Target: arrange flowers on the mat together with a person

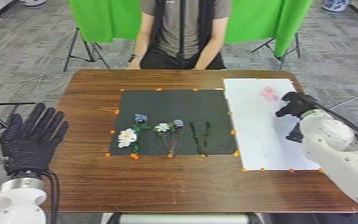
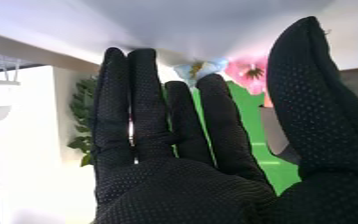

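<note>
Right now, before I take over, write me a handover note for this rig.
Left robot hand: open, left of the mat.
Right robot hand: open, fingers straight, over the white sheet; a pale blue bloom shows by its fingertips.
Black mat: large white flower, small white flower, two blue flowers and dark green stems, laid roughly in a row.
White sheet: pink flower near its far end.
Done: those on the mat.
Left: probably the pink flower and pale blue bloom.
</note>
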Tool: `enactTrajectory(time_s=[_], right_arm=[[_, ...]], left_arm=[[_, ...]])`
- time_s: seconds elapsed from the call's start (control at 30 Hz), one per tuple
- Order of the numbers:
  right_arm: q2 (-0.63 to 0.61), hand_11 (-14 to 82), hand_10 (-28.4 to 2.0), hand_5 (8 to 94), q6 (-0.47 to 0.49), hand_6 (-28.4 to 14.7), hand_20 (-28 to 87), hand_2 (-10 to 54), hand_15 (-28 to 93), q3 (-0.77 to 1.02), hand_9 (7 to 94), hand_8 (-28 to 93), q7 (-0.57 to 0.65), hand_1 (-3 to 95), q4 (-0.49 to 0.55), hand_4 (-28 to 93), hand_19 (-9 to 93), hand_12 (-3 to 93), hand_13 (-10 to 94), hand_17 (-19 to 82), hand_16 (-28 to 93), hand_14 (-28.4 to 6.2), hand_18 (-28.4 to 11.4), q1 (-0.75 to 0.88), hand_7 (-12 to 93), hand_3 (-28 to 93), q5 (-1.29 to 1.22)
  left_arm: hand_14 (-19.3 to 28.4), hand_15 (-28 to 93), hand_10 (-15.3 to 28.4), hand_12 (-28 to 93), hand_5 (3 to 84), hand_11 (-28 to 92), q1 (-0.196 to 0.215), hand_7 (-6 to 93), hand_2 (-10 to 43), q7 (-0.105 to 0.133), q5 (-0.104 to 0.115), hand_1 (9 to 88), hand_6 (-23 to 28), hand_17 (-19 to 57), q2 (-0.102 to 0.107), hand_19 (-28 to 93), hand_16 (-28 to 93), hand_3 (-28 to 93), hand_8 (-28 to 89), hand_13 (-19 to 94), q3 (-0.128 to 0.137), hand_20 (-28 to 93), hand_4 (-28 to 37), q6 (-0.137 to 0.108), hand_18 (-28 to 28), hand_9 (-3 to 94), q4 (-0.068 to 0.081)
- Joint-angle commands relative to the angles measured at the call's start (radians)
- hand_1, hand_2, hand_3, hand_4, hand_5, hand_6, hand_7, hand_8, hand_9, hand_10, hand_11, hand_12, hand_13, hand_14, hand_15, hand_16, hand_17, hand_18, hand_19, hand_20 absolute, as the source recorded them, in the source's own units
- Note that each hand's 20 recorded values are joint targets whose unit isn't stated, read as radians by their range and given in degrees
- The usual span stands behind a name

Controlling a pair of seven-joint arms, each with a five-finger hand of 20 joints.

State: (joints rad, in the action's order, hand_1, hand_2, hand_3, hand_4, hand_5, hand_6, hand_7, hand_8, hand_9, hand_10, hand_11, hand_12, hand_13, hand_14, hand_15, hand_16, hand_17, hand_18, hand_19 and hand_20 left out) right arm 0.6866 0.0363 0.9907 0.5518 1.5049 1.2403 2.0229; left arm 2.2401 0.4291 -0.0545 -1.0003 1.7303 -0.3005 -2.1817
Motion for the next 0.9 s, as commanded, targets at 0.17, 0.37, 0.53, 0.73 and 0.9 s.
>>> enactTrajectory(time_s=[0.17,0.37,0.53,0.73,0.9], right_arm=[[0.015,14.3,-11.8,41.3,-0.032,-2.5,27,-5.2,54,-0.139,41.2,-15,0.005,43.4,-0.083,-28,67,15.3,39,22,17,-11.1,-16.5,-0.168,24,69,-0.006],[0.02,11.3,-13.0,39.6,-0.047,-4.0,28,-1.8,52,-0.191,37.7,-13,0.065,46.6,-0.128,-28,68,13.4,40,23,17,-10.9,-16.8,-0.224,19,71,-0.03],[0.007,17.1,-15.4,54.0,-0.14,-6.5,28,-1.0,48,-0.176,51.5,-13,0.092,55.2,-0.101,-28,67,16.4,48,27,30,-8.8,-16.1,-0.182,17,67,-0.005],[-0.024,15.7,-13.3,65.7,-0.296,-4.4,32,-4.5,39,-0.124,63.8,-4,0.082,63.1,-0.001,-28,63,22.3,58,32,45,-5.0,-16.1,-0.081,20,62,0.081],[-0.045,9.0,-10.7,70.0,-0.326,-2.4,33,-4.8,37,-0.062,71.1,-2,0.061,64.5,0.089,-28,60,31.1,63,34,49,-3.7,-15.6,-0.014,22,63,0.1]], left_arm=[[13.7,30,14.4,9,43.4,20,0.012,18.6,9.7,0.01,0.024,27.5,6.9,-4.4,-0.001,33,-8,73,-12,29,-0.021,11,-28.3,-0.008,13.1,39.4,0.008],[13.7,30,14.4,9,43.5,20,0.008,18.7,10.2,-0.005,0.017,27.6,6.9,-4.3,-0.005,33,-8,73,-12,29,-0.028,11,-28.3,-0.009,13.1,39.5,0.01],[13.8,30,14.4,9,43.5,21,0.009,18.8,10.5,-0.003,0.021,27.7,7.0,-4.4,-0.003,33,-8,73,-12,29,-0.029,11,-28.3,-0.01,13.1,39.5,0.01],[13.9,30,14.5,9,43.5,21,0.008,18.7,10.5,-0.008,0.019,27.8,7.0,-4.4,-0.003,33,-8,73,-12,29,-0.029,11,-28.3,-0.005,13.1,39.5,0.012],[13.9,30,14.5,9,43.5,21,0.006,18.8,10.6,-0.012,0.016,27.8,6.9,-4.3,-0.002,33,-8,73,-12,29,-0.033,11,-28.3,-0.001,13.0,39.4,0.014]])
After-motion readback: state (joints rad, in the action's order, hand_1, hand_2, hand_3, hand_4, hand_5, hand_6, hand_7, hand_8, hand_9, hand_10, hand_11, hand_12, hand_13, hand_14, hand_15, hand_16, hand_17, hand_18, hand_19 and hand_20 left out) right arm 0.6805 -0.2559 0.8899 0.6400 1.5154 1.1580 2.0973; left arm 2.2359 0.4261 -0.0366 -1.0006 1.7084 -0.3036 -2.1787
